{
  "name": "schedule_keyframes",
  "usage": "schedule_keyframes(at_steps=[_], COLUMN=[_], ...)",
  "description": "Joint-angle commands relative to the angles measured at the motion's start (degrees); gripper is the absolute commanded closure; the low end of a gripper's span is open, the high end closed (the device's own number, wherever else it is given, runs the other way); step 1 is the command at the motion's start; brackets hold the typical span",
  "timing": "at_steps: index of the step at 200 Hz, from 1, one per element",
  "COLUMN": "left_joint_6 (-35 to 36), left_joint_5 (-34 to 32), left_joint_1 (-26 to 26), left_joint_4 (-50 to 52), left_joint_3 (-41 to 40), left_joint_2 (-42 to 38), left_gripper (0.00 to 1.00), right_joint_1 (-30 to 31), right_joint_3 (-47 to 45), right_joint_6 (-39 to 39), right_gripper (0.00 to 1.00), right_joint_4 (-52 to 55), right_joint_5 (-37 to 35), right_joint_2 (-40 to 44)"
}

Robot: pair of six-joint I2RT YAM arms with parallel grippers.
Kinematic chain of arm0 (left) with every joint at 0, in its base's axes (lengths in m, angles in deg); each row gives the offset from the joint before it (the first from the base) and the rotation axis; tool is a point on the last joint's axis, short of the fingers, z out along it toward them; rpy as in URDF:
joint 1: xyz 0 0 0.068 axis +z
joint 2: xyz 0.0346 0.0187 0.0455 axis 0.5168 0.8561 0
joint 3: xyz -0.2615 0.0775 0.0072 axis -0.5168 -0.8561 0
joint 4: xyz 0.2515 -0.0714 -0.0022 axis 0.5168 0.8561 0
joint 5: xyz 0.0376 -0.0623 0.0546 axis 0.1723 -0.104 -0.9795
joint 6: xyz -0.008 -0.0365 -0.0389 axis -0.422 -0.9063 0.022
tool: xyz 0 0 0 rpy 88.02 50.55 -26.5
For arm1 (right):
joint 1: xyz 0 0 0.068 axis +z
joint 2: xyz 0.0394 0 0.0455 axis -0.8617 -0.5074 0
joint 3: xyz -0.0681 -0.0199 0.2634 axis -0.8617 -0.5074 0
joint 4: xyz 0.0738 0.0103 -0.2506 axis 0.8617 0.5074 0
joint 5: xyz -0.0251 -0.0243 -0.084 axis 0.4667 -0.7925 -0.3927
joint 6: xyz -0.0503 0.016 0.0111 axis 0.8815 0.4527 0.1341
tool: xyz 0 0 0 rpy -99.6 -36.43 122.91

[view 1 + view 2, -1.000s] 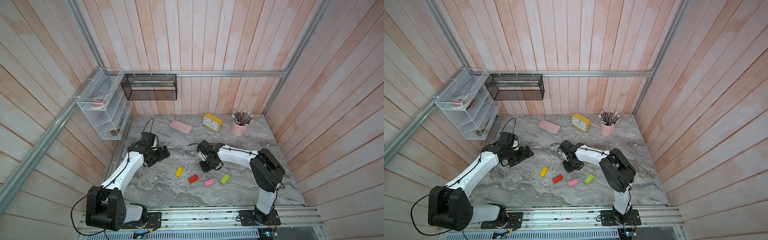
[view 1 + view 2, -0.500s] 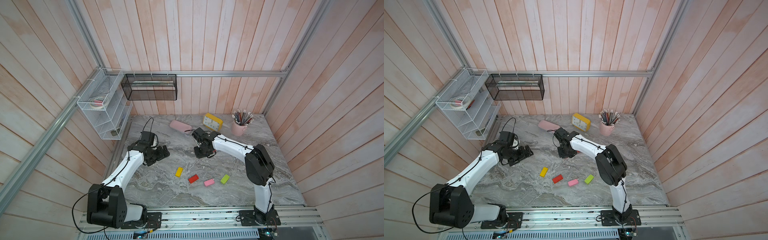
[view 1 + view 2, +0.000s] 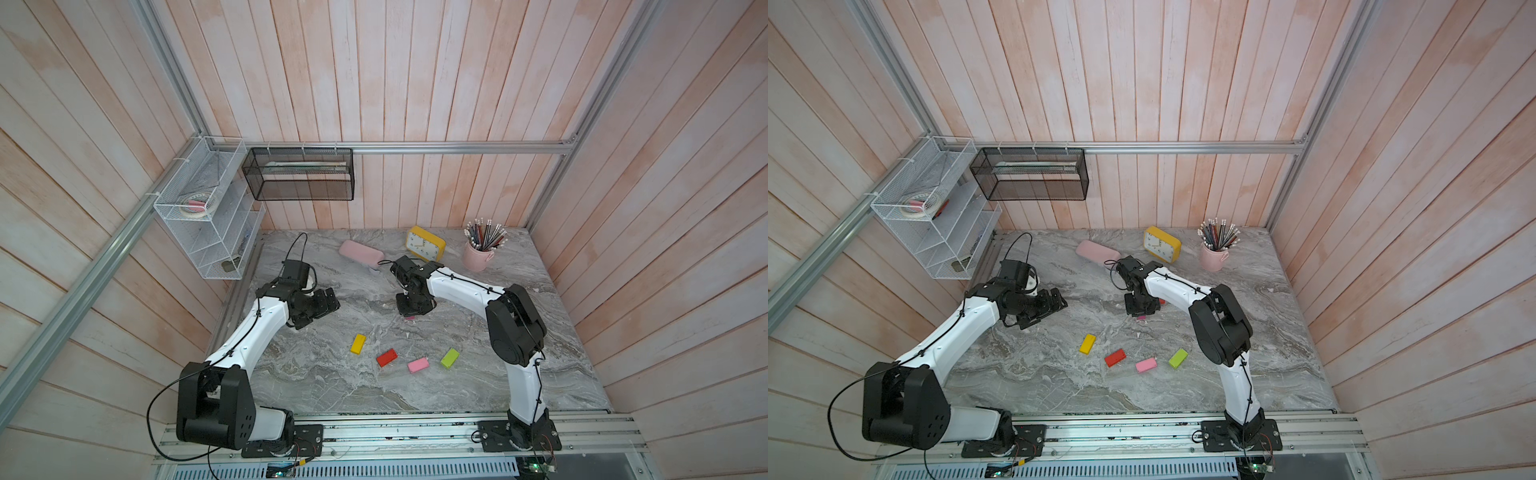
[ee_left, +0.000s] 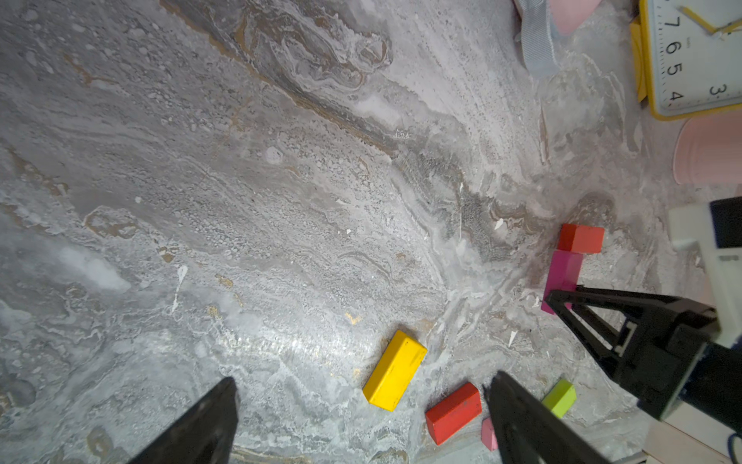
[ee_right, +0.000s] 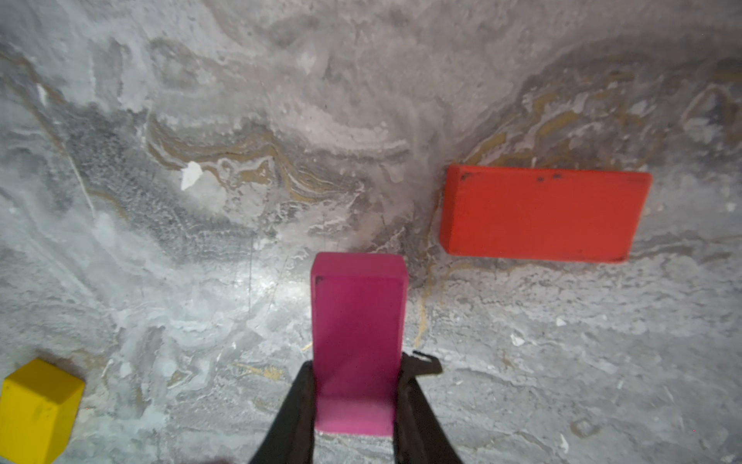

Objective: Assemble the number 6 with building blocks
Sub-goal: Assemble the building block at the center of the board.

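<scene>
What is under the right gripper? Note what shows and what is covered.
A magenta block, clamped in the right gripper, beside a red block. In both top views the gripper covers the magenta block but for a sliver.

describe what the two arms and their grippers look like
Both arms match: the left arm and right arm have glossy white links joined by chunky black joint housings, on black bases mounted on an aluminium rail. Thin black cables trail along them. The left gripper and right gripper are black, with slim tapering fingers built as open triangular frames. No markings are legible.
</scene>
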Motion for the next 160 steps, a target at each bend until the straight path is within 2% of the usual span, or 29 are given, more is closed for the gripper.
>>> schedule_keyframes(at_steps=[1,160], left_joint_6=[0.5,0.0], left_joint_5=[0.6,0.2], left_joint_1=[0.3,0.3], left_joint_4=[-0.8,-1.2], left_joint_3=[1.3,1.8], left_joint_2=[0.5,2.5], left_gripper=[0.02,0.02], right_joint_1=[-0.9,-2.1], right_joint_3=[-1.6,-1.1], right_joint_6=[-0.4,1.1], right_gripper=[0.74,0.74], right_joint_4=[0.4,-2.3], right_joint_5=[-1.1,1.7], right_joint_2=[-0.6,0.3])
